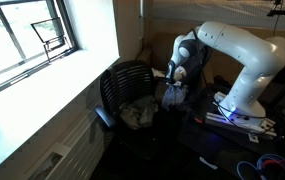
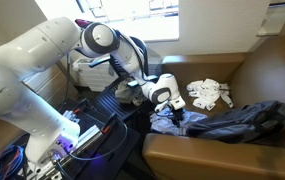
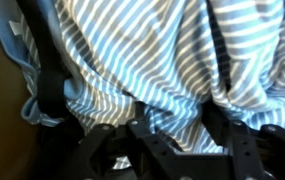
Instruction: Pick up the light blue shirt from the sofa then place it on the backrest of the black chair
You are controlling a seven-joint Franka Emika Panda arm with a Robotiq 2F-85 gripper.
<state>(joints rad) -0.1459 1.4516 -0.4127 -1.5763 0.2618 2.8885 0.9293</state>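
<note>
The light blue shirt (image 3: pixel 142 60) is seen up close only in the wrist view, where its blue and white stripes fill nearly the whole frame; the stripes cannot be made out in either exterior view. It is shown lying on the brown sofa (image 2: pixel 272 70), at the front of the seat cushion, directly under the end effector (image 2: pixel 170 105). In the wrist view the dark fingers (image 3: pixel 175 122) are seen spread apart at either side, with the fabric bunched between them and not pinched. Just beside the shirt on the cushion a dark blue garment (image 2: pixel 237 120) is laid out, and behind it a white patterned cloth (image 2: pixel 210 93); both appear clearly in one exterior view only. The black chair (image 1: pixel 122 80) is shown clearly in an exterior view, standing beside the window (image 1: pixel 22 40), with a crumpled greyish cloth (image 1: pixel 137 113) on its seat. The white arm (image 2: pixel 32 70) is seen reaching down to the sofa in both exterior views.
</note>
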